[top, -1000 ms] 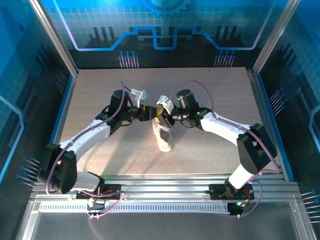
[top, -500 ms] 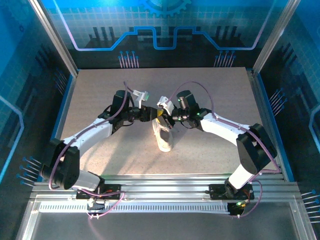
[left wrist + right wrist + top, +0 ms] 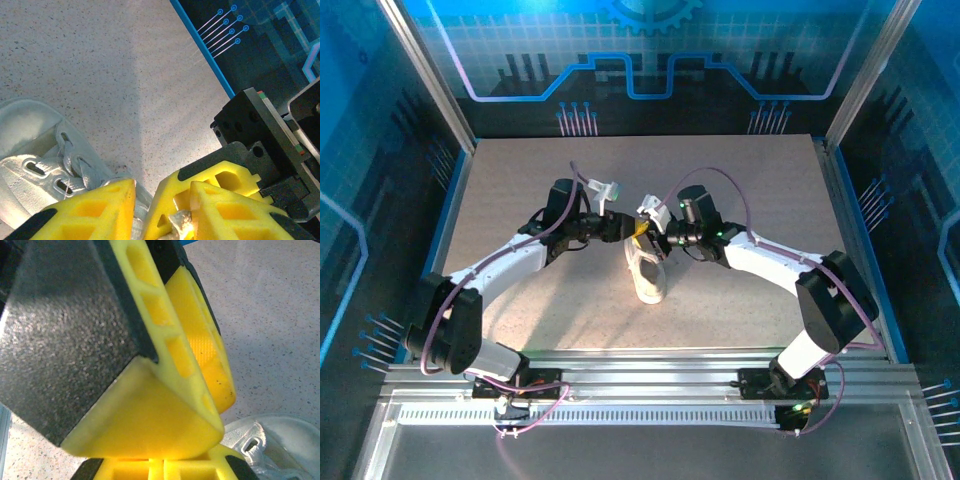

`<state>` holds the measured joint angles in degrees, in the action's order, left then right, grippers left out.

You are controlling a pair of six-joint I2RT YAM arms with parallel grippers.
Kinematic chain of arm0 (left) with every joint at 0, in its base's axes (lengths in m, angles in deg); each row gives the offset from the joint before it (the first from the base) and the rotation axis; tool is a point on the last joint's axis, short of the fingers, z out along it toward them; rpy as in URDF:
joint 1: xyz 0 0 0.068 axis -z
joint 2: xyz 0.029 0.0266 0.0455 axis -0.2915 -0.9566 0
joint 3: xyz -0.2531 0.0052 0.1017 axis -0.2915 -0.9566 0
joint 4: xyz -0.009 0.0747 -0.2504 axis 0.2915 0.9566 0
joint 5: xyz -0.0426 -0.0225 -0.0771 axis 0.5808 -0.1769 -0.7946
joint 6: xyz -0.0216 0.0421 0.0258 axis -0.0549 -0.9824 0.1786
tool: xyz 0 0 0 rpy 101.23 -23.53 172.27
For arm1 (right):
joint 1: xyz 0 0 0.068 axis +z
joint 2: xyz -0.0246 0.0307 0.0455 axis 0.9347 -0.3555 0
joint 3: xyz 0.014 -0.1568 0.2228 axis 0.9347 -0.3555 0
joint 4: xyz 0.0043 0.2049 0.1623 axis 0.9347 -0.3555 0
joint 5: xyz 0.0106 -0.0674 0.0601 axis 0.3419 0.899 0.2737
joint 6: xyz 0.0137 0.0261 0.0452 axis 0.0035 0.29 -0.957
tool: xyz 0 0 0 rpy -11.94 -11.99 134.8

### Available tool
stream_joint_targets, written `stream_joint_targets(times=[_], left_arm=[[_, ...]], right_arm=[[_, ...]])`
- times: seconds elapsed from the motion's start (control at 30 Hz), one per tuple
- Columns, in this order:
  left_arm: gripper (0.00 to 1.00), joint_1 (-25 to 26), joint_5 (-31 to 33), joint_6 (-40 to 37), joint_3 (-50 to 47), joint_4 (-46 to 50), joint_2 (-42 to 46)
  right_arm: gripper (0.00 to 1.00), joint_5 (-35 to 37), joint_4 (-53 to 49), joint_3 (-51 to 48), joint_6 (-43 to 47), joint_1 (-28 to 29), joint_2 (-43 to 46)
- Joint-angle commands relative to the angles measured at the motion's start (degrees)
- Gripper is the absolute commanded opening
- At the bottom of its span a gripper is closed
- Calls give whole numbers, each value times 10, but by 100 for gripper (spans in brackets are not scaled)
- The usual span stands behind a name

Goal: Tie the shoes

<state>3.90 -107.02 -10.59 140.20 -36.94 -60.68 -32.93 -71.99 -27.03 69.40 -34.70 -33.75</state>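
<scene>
Left claw (image 3: 622, 228) hangs partly narrowed over the laces (image 3: 74, 162), grip unclear; right claw (image 3: 646, 233), pinched closed, sits just beside it. Sneaker (image 3: 648, 275) lies mid-counter (image 3: 750, 180) beneath both.

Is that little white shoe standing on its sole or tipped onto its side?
Standing on its sole. The sneaker rests flat on the table, and its opening and laced eyelets face upward.
</scene>
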Motion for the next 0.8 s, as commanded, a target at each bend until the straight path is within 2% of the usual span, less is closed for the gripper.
stream_joint_targets(times=[0.0,0.2,0.37,0.53,0.63,0.73,0.77], left_arm=[[35,-2,-7,-10,12,7,-9],[35,-1,-33,1,12,3,-10],[41,0,-54,6,1,-20,-1],[36,0,-64,7,-1,-19,-6],[27,2,-72,9,2,-21,-12],[5,4,-75,5,7,-17,-14],[0,4,-70,2,9,-12,-11]], right_arm=[[0,-20,36,-4,-9,-4,18],[0,-12,37,0,-20,-9,15],[0,-22,38,3,-28,-16,10],[0,-32,51,0,-39,-19,10],[0,-33,52,1,-41,-20,9],[0,-31,46,3,-44,-21,10],[2,-30,45,3,-46,-22,12]])
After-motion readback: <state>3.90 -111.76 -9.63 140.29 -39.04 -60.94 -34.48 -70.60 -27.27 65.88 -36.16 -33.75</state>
